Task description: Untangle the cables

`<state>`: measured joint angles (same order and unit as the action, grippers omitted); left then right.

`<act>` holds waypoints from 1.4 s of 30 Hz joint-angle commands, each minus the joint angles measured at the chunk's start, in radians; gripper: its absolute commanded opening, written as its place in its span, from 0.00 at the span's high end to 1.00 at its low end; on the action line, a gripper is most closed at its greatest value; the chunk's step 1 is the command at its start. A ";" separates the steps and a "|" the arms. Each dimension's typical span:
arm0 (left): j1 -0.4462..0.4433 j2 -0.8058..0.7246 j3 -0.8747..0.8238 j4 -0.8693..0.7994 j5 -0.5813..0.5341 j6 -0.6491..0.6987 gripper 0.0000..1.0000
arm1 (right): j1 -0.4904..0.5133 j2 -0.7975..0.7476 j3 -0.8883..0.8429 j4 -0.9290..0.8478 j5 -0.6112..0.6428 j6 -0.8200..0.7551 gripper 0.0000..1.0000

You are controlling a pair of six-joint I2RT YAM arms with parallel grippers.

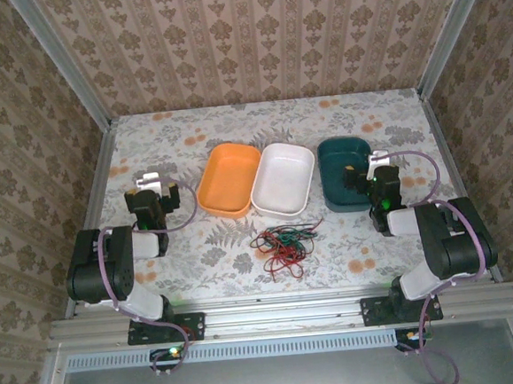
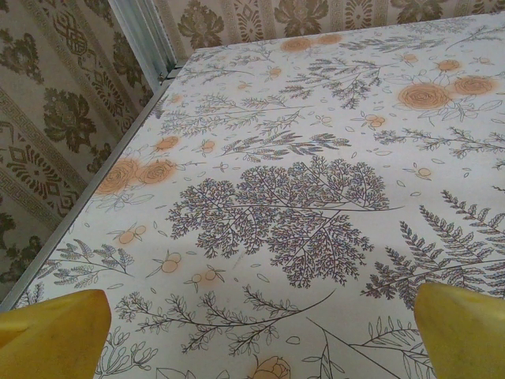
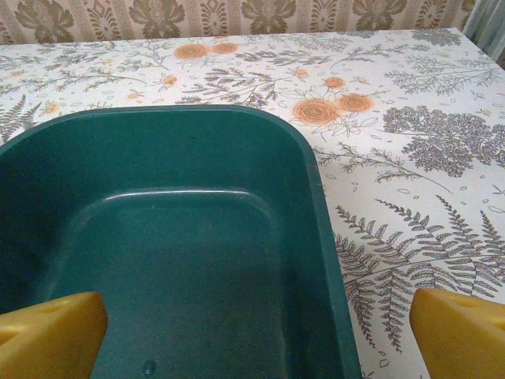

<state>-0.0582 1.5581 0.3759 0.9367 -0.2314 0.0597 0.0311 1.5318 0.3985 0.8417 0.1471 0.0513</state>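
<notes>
Plainly, the cables (image 1: 284, 243) lay in one small knot of red, green and black strands on the flowered tabletop (image 1: 189, 126), near its front edge and roughly midway between the two arms. Neither arm touched them. That central spot probably suits the job, since either arm could reach a strand from its own side.

Behind the knot stood an orange tray (image 1: 229, 178), a white tray (image 1: 284, 178) and a teal tray (image 1: 342, 172) in a row, the first two touching. They looked empty, most likely waiting for the sorted colours.

The left tool (image 2: 260, 332) hung over bare cloth well to the left, its yellow pads (image 2: 55, 332) spread wide with nothing between them. The right tool (image 3: 256, 332) was just as wide apart and empty, poised over the right side of the teal tray, about midway along it.

The overhead view was too small to tell how the strands crossed, so where to pull first could not be judged.

No brand, label or writing could be read anywhere; the tabletop and walls carried only printed patterns.
</notes>
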 commanded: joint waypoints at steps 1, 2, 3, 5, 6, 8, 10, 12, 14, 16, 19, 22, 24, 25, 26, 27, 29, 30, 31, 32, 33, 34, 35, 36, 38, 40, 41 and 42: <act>0.012 0.004 -0.006 0.037 0.022 -0.023 0.00 | -0.015 -0.006 0.009 0.010 -0.028 0.002 0.00; 0.012 0.005 -0.007 0.037 0.020 -0.022 0.00 | -0.017 -0.003 0.012 0.005 -0.033 0.004 0.00; 0.012 0.004 -0.006 0.038 0.021 -0.022 0.00 | -0.017 -0.002 0.013 0.002 -0.032 0.004 0.00; 0.012 0.004 -0.006 0.035 0.020 -0.021 0.00 | -0.017 -0.004 0.013 0.002 -0.034 0.004 0.00; 0.011 0.005 -0.004 0.034 0.020 -0.021 0.00 | -0.017 -0.004 0.013 0.003 -0.033 0.004 0.00; 0.011 0.004 -0.006 0.035 0.021 -0.022 0.00 | -0.017 -0.005 0.012 0.004 -0.034 0.004 0.00; 0.011 0.004 -0.006 0.036 0.020 -0.022 0.00 | -0.017 -0.005 0.010 0.006 -0.034 0.004 0.00; 0.011 0.004 -0.006 0.036 0.021 -0.022 0.00 | -0.017 -0.005 0.010 0.007 -0.034 0.004 0.00; 0.011 0.004 -0.006 0.037 0.020 -0.021 0.00 | -0.017 -0.006 0.009 0.007 -0.034 0.003 0.00; 0.011 0.001 -0.004 0.034 0.016 -0.020 0.00 | -0.017 -0.006 0.010 0.007 -0.034 0.002 0.00; 0.003 -0.088 0.069 -0.178 0.014 -0.013 0.00 | -0.016 -0.014 0.011 0.009 -0.024 0.003 0.00; -0.037 -0.183 0.215 -0.466 -0.107 0.000 0.00 | -0.016 -0.162 0.150 -0.381 0.060 0.058 0.02; -0.088 -0.220 0.243 -0.501 -0.219 0.057 0.00 | -0.016 -0.223 0.295 -0.710 0.072 0.124 0.18; -0.122 -0.234 0.243 -0.485 -0.344 0.048 0.00 | -0.006 -0.250 0.332 -0.806 0.062 0.154 0.26; -0.148 -0.252 0.251 -0.514 -0.417 0.018 0.00 | 0.011 -0.277 0.353 -0.870 0.077 0.190 0.27; -0.172 -0.280 0.265 -0.594 -0.402 -0.013 0.00 | 0.044 -0.310 0.365 -0.926 0.080 0.215 0.27; -0.226 -0.329 0.288 -0.748 -0.355 -0.119 0.00 | 0.154 -0.370 0.376 -1.002 0.101 0.216 0.26; -0.274 -0.351 0.287 -0.800 -0.309 -0.159 0.00 | 0.221 -0.393 0.384 -1.041 0.093 0.204 0.26; -0.335 -0.369 0.276 -0.821 -0.264 -0.184 0.00 | 0.291 -0.406 0.395 -1.086 0.068 0.199 0.26; -0.389 -0.380 0.266 -0.830 -0.228 -0.204 0.00 | 0.345 -0.410 0.404 -1.119 0.025 0.191 0.26; -0.478 -0.387 0.255 -0.826 -0.165 -0.215 0.00 | 0.404 -0.409 0.412 -1.155 -0.042 0.180 0.26; -0.548 -0.384 0.247 -0.822 -0.092 -0.212 0.00 | 0.453 -0.404 0.418 -1.191 -0.124 0.169 0.27; -0.605 -0.374 0.250 -0.826 -0.036 -0.211 0.00 | 0.491 -0.397 0.422 -1.219 -0.201 0.158 0.28; -0.656 -0.357 0.257 -0.840 0.052 -0.200 0.00 | 0.526 -0.387 0.424 -1.252 -0.272 0.155 0.29; -0.712 -0.318 0.289 -0.896 0.217 -0.195 0.00 | 0.570 -0.373 0.419 -1.301 -0.375 0.164 0.32; -0.752 -0.290 0.315 -0.950 0.335 -0.172 0.00 | 0.592 -0.367 0.404 -1.337 -0.441 0.178 0.35; -0.769 -0.286 0.319 -0.964 0.358 -0.164 0.00 | 0.598 -0.364 0.396 -1.347 -0.459 0.184 0.37; -0.782 -0.285 0.318 -0.973 0.389 -0.162 0.00 | 0.606 -0.361 0.387 -1.357 -0.468 0.189 0.39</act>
<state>-0.8139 1.2675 0.6575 0.0704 -0.0544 -0.1020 0.6220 1.1667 0.8055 -0.3897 -0.1764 0.2188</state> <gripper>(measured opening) 0.999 0.628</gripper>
